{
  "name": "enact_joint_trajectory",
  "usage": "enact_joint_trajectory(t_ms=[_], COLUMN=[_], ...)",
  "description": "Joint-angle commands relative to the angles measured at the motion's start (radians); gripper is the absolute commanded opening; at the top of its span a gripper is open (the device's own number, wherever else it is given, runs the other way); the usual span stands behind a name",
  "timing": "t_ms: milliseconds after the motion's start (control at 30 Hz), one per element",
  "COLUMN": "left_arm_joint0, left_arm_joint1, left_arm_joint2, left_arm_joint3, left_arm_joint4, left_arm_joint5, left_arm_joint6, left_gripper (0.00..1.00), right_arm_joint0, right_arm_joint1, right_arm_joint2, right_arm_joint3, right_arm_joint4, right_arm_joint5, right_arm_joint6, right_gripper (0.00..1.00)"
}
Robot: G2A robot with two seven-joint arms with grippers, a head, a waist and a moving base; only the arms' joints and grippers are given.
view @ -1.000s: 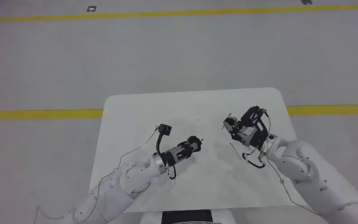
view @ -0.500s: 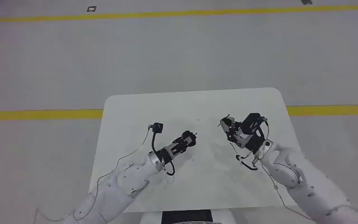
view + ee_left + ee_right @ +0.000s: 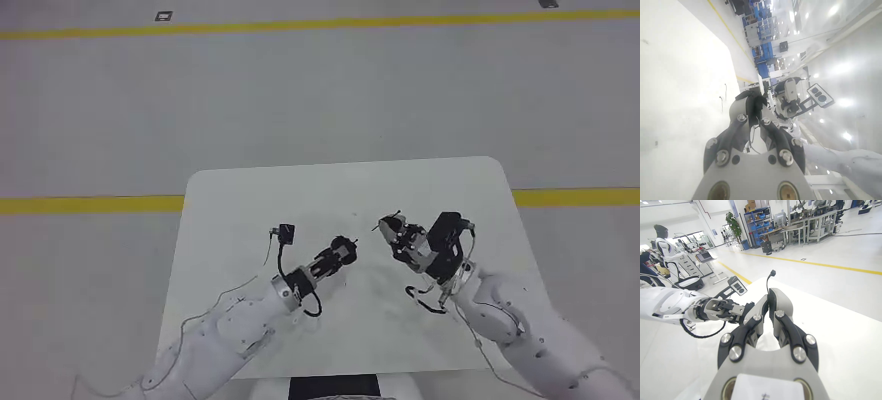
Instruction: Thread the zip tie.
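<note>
1. Over the middle of the white table (image 3: 250,200), seen from above, the two arms meet. The left arm comes in from 7 o'clock and the right arm from 4 o'clock.
2. The left gripper (image 3: 345,245) points toward 2 o'clock and sits close to the table's centre.
3. The right gripper (image 3: 392,232) points toward 10 o'clock. It lies at about 3 o'clock from the left one, near it, with a small gap between their tips.
4. From the right wrist, the right gripper (image 3: 769,296) has its two fingers pressed together on a black zip tie (image 3: 767,283).
5. The tie's strap rises out of the pinched pads with a slight bend. Its square head stands at the top, in the air above the tabletop.
6. In that same view the left gripper (image 3: 750,304) sits just beside the right gripper's nearer finger and is partly hidden behind it. I cannot tell whether it touches the tie.
7. From the left wrist, the left gripper (image 3: 752,98) has its fingers drawn together, dark pads meeting. Whether anything is caught between them I cannot make out.
8. On the tabletop beyond that gripper lies a loose tie (image 3: 725,91), thin and dark with a small knob at one end. A second loose tie (image 3: 721,103) lies near it, roughly parallel and apart from it.
9. On the grey floor past the table's far edge runs a yellow line (image 3: 90,205), toward 12 o'clock.
</note>
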Motion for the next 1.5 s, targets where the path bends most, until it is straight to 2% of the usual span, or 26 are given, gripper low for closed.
enact_joint_trajectory(t_ms=[0,133,400,967,1467], left_arm_joint0=[-0.002,-0.006,-0.006,-0.006,-0.006], left_arm_joint1=[-0.005,-0.013,-0.013,-0.013,-0.013], left_arm_joint2=[0.003,0.007,0.007,0.007,0.007], left_arm_joint3=[-0.001,-0.004,-0.004,-0.004,-0.004], left_arm_joint4=[-0.005,0.005,0.005,0.005,0.005], left_arm_joint5=[0.000,0.000,0.000,0.000,0.000], left_arm_joint6=[0.007,0.013,0.013,0.013,0.013], left_gripper=[0.00,0.00,0.00,0.00,0.00], right_arm_joint0=[0.015,0.045,0.045,0.057,0.057], right_arm_joint1=[0.003,0.009,0.009,-0.031,-0.045], right_arm_joint2=[-0.022,-0.060,-0.060,-0.077,-0.077], right_arm_joint3=[0.010,0.036,0.036,0.064,0.068], right_arm_joint4=[0.006,0.011,0.011,0.006,-0.003], right_arm_joint5=[0.000,0.000,0.000,0.000,0.000], right_arm_joint6=[-0.009,-0.026,-0.026,-0.004,0.021], right_gripper=[0.00,0.00,0.00,0.00,0.00])
